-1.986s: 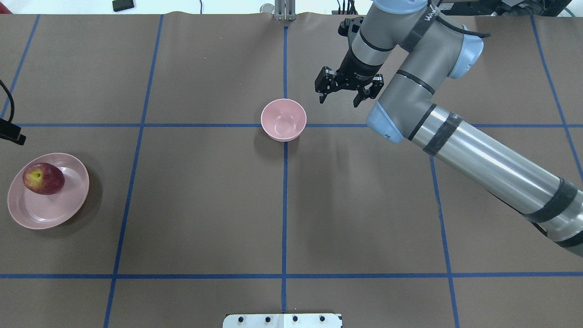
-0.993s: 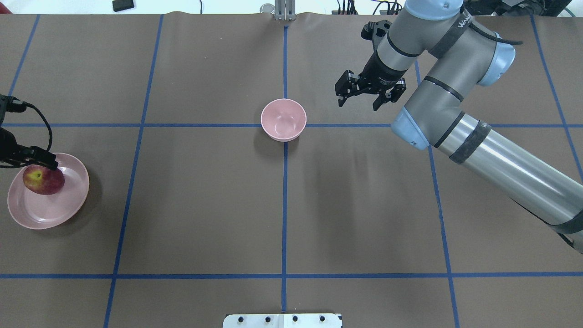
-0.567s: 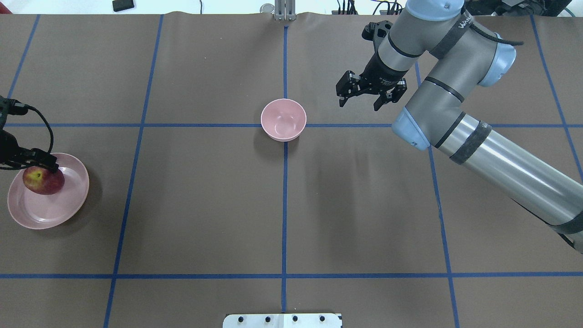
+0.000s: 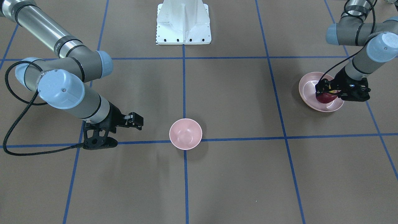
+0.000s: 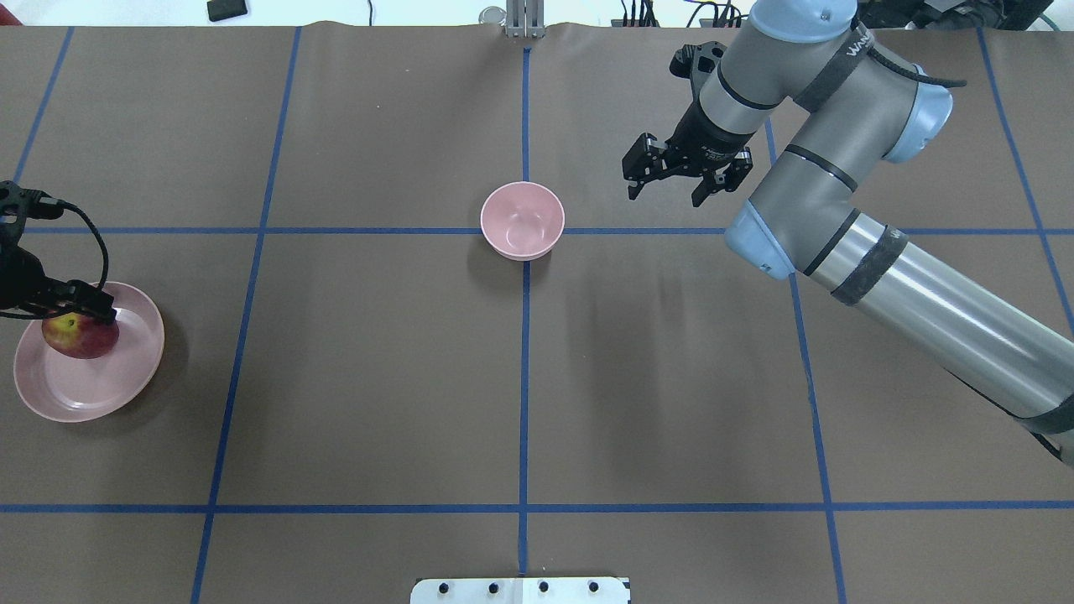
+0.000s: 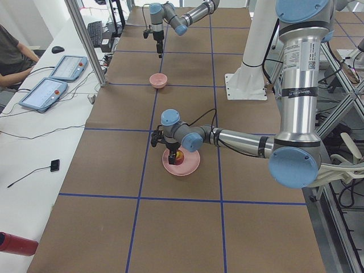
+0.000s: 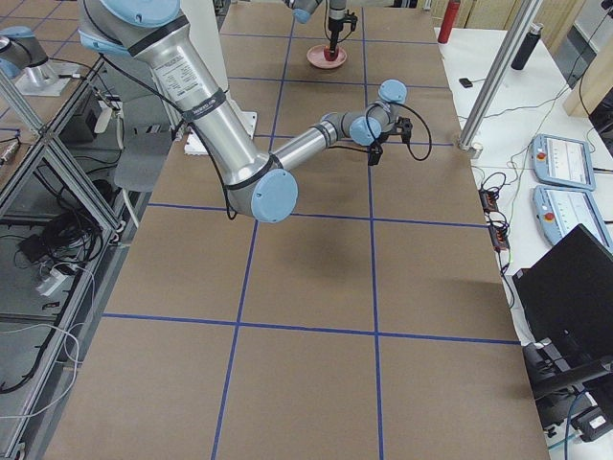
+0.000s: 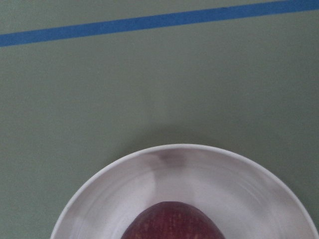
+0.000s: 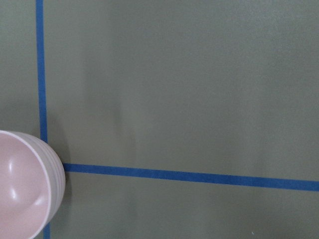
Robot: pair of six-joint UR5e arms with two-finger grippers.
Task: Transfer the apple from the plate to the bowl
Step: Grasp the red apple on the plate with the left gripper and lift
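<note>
Brown table (image 5: 377, 377), blue grid. Apple (image 5: 81, 338): dark red, yellow-green stem patch, plate (image 5: 92, 394) 11 o'clock. Left gripper (image 4: 331, 95) spread astride it. Right gripper (image 5: 663, 195) spread, bowl's (image 5: 522, 220) 3 o'clock.

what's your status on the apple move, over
Left hand open, straddling dark red round apple on wide pale pink plate. Right hand open, empty, beside small deep pink bowl. Nothing between plate and bowl.

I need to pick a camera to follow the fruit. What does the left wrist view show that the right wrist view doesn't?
Only the left wrist view shows the apple, sitting on the plate. Only the right wrist view shows the bowl, which is empty as far as it is in frame. Both show the brown table and blue tape lines.
</note>
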